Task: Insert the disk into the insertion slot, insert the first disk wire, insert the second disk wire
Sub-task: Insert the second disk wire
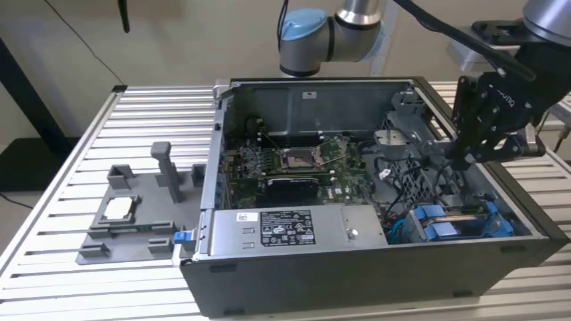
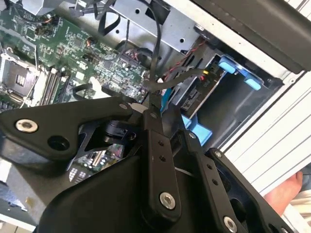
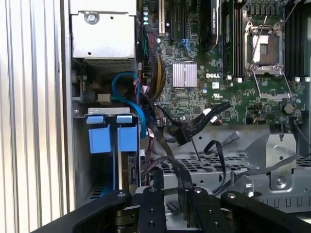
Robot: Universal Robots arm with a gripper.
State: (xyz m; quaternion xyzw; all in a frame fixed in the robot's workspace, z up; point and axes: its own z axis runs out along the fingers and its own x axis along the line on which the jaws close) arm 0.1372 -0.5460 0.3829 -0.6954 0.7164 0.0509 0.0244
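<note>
Open computer case (image 1: pixel 357 274) lies on your slatted worktop (image 1: pixel 71 167), with the circuit board (image 1: pixel 295 160) facing up inside.

Drive slot (image 1: pixel 434 231): you find it in the case's near corner, toward the exterior view's right, just beside the grey power box (image 1: pixel 285 227) with the white label. Its blue rails and tabs show in both wrist views (image 3: pixel 99 140) (image 2: pixel 243 77). In the second wrist view a black plug (image 2: pixel 210 73) on red and black leads sits at the slot's mouth. Something dark lies inside the slot, but you cannot tell whether it is the disk.

Gripper (image 1: pixel 466 159): it hangs inside the case on the exterior view's right. It is farther back than the drive slot and not touching it, over a tangle of black wires next to the circuit board.

Jaws: drawn close together with only a narrow gap, as you see in the first wrist view (image 3: pixel 171 182). In the second wrist view a flat black wire (image 2: pixel 155 58) runs up from the gripper's tips (image 2: pixel 158 104) and looks pinched there. The contact itself is partly hidden by the gripper body.

Grey holder (image 1: pixel 134 221) stands on the worktop at the exterior view's left, well apart from the case, with a small pale flat piece (image 1: pixel 120 208) resting in it.
</note>
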